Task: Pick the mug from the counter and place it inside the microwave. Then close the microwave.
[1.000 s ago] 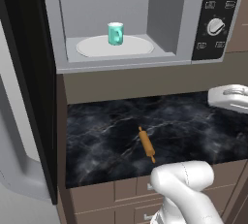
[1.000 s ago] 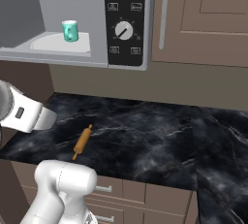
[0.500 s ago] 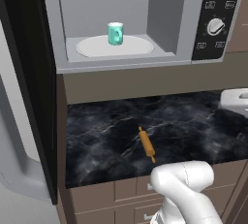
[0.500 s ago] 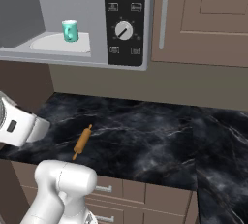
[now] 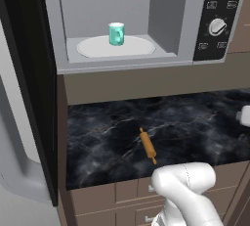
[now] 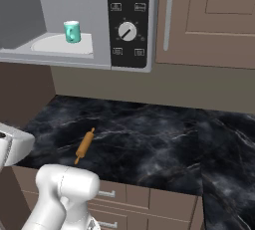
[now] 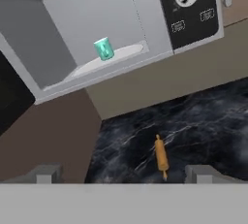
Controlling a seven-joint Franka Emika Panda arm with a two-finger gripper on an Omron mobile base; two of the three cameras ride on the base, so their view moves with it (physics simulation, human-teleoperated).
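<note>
Black marble counter (image 5: 185, 122) over brown drawers (image 6: 164, 201), orange rolling pin (image 5: 147, 145) lying on it, open grey microwave (image 5: 141, 19) above, teal mug (image 5: 116, 33) upright on its white turntable (image 5: 132, 48), gripper (image 7: 124, 173) spread wide, holding nothing.

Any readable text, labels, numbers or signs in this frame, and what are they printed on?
None can be read.
The microwave's control panel carries small white button markings around its dial: too small and blurred to read.
The mug, the rolling pin and the counter: no lettering visible.
</note>
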